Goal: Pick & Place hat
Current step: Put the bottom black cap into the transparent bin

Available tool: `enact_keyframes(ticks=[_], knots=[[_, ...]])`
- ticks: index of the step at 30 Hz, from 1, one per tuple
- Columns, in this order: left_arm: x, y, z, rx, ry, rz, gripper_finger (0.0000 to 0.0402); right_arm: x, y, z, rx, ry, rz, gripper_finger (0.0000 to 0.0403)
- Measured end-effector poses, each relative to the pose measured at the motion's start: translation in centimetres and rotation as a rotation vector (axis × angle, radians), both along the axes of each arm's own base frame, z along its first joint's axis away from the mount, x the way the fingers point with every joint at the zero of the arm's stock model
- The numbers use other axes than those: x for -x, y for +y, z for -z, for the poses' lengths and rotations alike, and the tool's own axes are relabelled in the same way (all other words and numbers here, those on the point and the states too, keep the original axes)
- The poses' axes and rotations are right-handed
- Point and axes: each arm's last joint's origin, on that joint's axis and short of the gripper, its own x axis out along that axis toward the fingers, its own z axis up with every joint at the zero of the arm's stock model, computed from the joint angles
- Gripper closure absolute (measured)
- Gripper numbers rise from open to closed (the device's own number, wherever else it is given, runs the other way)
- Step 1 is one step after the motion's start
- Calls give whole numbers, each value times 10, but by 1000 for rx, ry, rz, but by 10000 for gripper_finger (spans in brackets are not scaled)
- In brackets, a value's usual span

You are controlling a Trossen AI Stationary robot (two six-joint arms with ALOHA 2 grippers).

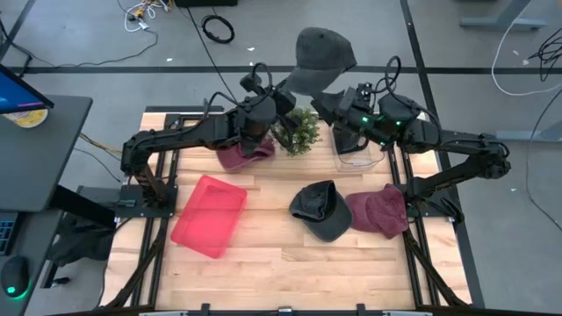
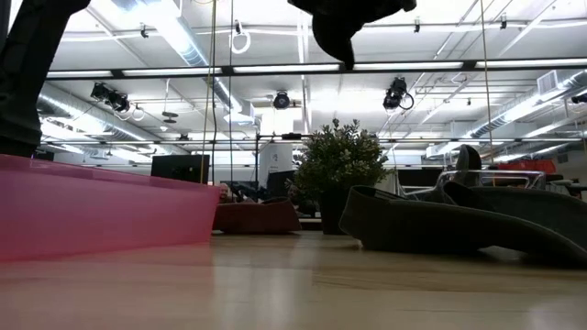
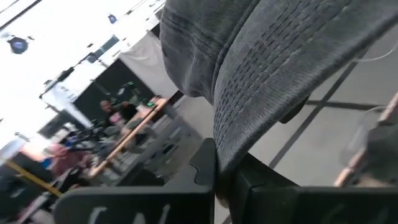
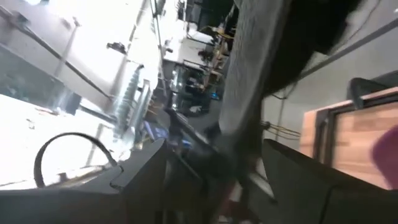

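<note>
Left gripper pinched the grey cap by its brim while the right gripper stood wide just beside, above the potted plant at six o'clock.

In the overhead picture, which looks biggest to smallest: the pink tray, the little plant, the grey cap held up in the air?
1. Pink tray, clearly largest.
2. Grey cap, though it is raised toward the camera, so it may look bigger than it is.
3. Plant, smallest.

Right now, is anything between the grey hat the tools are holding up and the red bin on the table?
Yes, the left arm, a maroon hat and the plant. The grey hat hangs high beyond the plant; the red bin lies open, with maroon hats beside, not over it.
</note>
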Motion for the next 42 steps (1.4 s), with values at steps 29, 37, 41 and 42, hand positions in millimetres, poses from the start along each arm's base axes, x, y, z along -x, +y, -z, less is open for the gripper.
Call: enact_keyframes(ticks=[29, 37, 41, 42], knots=[[1, -4, 4, 8, 35, -13, 387, -9, -8, 4, 85, 33, 87, 368], [1, -5, 5, 12, 50, -2, 354, -6, -11, 1, 155, 53, 56, 391], [0, -13, 7, 14, 76, 26, 335, 9, -14, -7, 189, 60, 51, 394], [0, -15, 8, 12, 92, 24, 329, 16, -14, -10, 196, 59, 65, 395]])
